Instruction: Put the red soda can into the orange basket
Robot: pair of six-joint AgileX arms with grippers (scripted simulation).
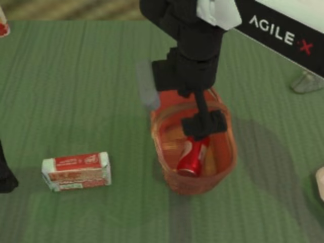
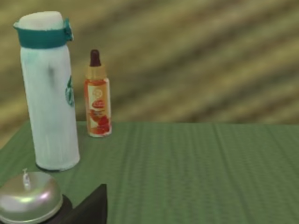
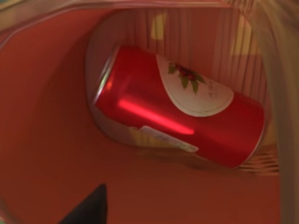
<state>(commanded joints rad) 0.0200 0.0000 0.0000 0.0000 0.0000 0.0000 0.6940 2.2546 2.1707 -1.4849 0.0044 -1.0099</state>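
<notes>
The red soda can (image 1: 193,158) lies on its side on the slatted bottom of the orange basket (image 1: 158,147), right of the table's middle. My right gripper (image 1: 203,126) hangs open inside the basket just above the can's far end, not touching it. In the right wrist view the red soda can (image 3: 182,107) shows its white label, free of the one dark fingertip (image 3: 91,210) that is visible, with the orange basket wall (image 3: 42,121) around it. My left gripper (image 1: 6,178) is parked at the table's left edge, open and empty.
A red-and-white box (image 1: 77,171) lies left of the basket. The left wrist view shows a white flask with a teal band (image 2: 49,93), an orange dropper bottle (image 2: 97,100) and a silver bell (image 2: 29,200). A grey object (image 1: 307,82) sits at the far right.
</notes>
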